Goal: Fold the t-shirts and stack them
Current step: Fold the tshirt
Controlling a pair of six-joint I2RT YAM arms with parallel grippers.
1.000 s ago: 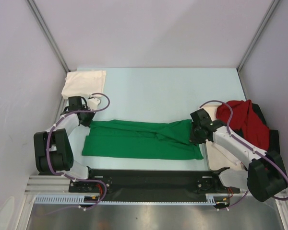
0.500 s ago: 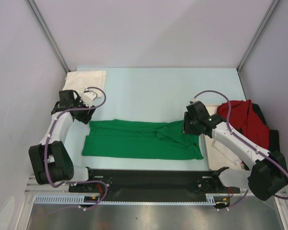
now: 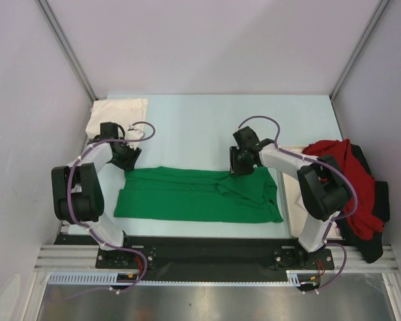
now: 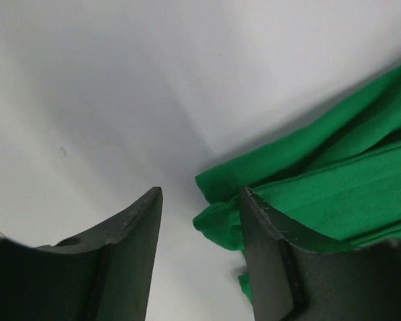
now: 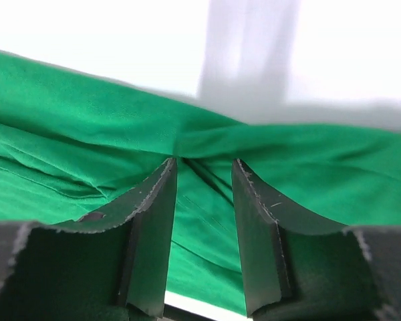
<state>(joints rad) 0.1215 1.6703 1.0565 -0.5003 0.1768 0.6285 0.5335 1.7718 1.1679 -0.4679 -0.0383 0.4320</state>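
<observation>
Table [image 3: 207, 120]: pale surface, walled on three sides.

Green t-shirt [image 3: 187, 197]: spread flat and crumpled along the near middle of the table, its long side running left to right.

Red t-shirt [image 3: 344, 174]: bunched at the right edge, draped over the dark t-shirt [image 3: 373, 251].

Cream-white t-shirt [image 3: 117, 114]: folded, far left corner, well apart from the green one.

Right gripper [image 5: 204, 167]: low at the green t-shirt's far edge, right of centre; fingers parted, a ridge of cloth just past the tips; contact unclear.

Left gripper [image 4: 200, 200]: at the green t-shirt's far left corner; fingers spread wide, the bunched corner between them beside the right finger, bare table toward the left one.
</observation>
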